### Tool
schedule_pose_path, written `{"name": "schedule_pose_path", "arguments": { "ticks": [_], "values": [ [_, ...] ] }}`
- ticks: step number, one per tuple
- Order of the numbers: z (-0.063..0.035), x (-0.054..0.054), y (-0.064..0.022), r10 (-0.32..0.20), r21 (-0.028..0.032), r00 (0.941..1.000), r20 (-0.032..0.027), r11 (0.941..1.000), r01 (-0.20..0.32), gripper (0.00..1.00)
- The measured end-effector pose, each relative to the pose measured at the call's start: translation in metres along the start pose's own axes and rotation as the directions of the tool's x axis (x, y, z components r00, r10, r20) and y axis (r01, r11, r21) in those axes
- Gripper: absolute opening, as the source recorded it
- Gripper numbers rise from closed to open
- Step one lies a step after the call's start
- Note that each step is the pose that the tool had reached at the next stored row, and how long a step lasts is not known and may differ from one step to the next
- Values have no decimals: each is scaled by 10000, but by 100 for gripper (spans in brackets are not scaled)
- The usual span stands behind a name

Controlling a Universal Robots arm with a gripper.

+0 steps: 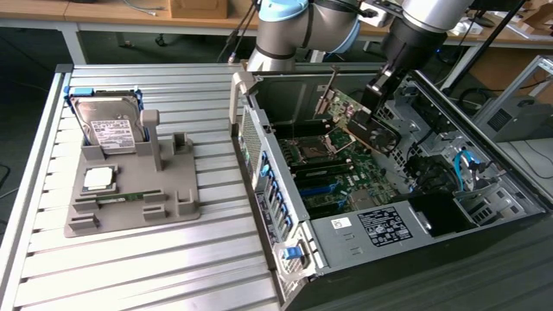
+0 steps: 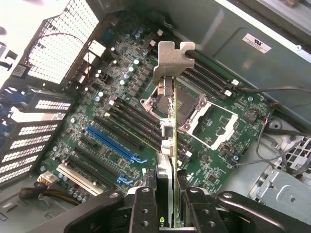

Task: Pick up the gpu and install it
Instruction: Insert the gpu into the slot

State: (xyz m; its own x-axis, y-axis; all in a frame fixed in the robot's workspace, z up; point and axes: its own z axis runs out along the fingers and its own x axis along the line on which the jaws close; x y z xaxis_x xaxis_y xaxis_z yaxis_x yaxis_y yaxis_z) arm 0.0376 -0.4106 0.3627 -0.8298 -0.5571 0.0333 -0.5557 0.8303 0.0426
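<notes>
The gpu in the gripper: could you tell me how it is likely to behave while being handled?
Probably stiff: the gpu juts straight out from the gripper without sagging. Likely fragile, with a thin board and exposed components. Its metal bracket at the far end may make it lever in the grip.

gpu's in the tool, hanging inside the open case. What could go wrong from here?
1. In the wrist view the gpu appears to line up over the CPU socket, not the blue slot; lowering here could hit the socket.
2. The tool grips only near the middle, so the card may tilt when pushed.
3. Its silver bracket could snag the perforated case wall.
</notes>
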Motion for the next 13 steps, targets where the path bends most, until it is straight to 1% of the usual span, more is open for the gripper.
{"name": "schedule_pose_path", "arguments": {
  "ticks": [6, 13],
  "values": [
    [0, 0, 0, -267, 9, 9996, -12, 9996, 267, 27],
    [0, 0, 0, -653, 21, 9979, -29, 9979, 653, 27]
  ]
}}
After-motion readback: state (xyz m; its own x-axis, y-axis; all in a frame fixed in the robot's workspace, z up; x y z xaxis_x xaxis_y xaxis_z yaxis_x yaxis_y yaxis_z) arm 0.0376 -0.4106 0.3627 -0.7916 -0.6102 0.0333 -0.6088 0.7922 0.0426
